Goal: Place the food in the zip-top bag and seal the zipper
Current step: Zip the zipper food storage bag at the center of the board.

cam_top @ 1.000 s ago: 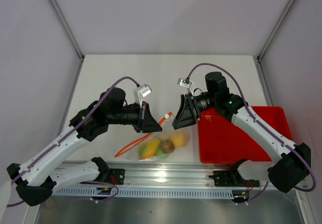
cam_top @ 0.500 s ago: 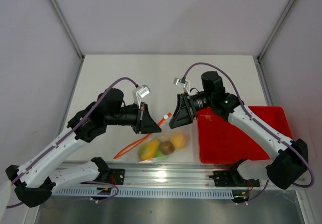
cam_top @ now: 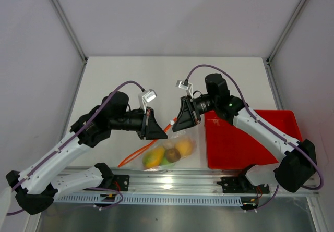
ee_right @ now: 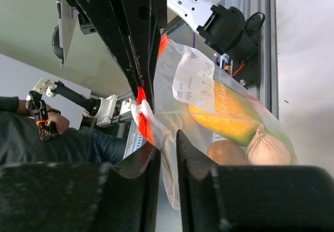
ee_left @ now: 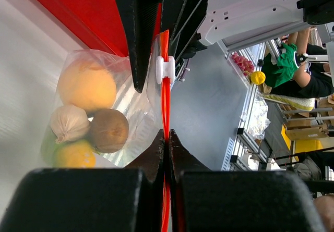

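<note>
Your left gripper (ee_left: 166,134) clamped the zipper (ee_left: 165,104). Your right gripper (ee_right: 167,141) sat narrowly around it at the slider (ee_left: 165,69), grip unclear. The bag (cam_top: 169,149), food (ee_left: 86,86) inside, lay beneath both grippers.

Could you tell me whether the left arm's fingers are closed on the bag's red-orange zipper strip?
Yes, the left fingers are pressed together with the zipper running between them.

Clear zip-top bag (cam_top: 183,138) at middle of table's front edge, mouth raised, toy fruits (cam_top: 168,154) (orange, brown, beige, yellow-green) bunched inside; red-orange zipper (ee_left: 165,104) stretched taut, white slider (ee_left: 165,69) on it.
</note>
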Robot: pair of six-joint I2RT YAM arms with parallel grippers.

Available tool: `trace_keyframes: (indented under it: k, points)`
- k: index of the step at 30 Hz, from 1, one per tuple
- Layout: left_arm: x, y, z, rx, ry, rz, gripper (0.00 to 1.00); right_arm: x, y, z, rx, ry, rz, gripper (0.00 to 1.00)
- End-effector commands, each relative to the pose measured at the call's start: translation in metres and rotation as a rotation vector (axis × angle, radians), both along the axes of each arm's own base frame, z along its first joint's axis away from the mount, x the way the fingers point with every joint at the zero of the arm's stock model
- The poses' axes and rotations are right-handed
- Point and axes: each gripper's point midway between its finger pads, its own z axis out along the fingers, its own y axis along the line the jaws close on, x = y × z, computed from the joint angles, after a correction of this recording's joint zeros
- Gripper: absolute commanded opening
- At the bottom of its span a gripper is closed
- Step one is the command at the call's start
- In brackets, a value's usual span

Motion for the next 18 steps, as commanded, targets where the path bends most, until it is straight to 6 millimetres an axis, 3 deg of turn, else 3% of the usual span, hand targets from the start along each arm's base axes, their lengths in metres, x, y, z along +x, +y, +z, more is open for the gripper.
trace_keyframes:
  k: [1,6,8,16,17,18]
  points:
    - [-0.003,-0.003,0.009,-0.04,0.006,-0.024,0.01,0.0,0.004,0.019,0.054,-0.067,0.017,0.23]
    - [-0.002,-0.004,0.006,-0.032,0.011,-0.02,0.01,-0.001,0.004,0.019,0.055,-0.064,0.029,0.24]
    - [-0.001,-0.004,0.004,-0.028,0.013,-0.016,0.01,-0.001,0.004,0.021,0.059,-0.073,0.025,0.0]
    - [0.011,0.001,0.014,-0.019,-0.022,0.045,0.03,0.006,0.008,0.013,0.021,-0.081,-0.052,0.0]
    - [0.012,0.001,0.014,-0.015,-0.028,0.049,0.06,0.007,0.009,0.012,0.02,-0.082,-0.065,0.0]
    - [0.016,0.002,0.02,-0.021,-0.046,0.069,0.22,0.007,0.009,0.011,0.018,-0.084,-0.077,0.0]
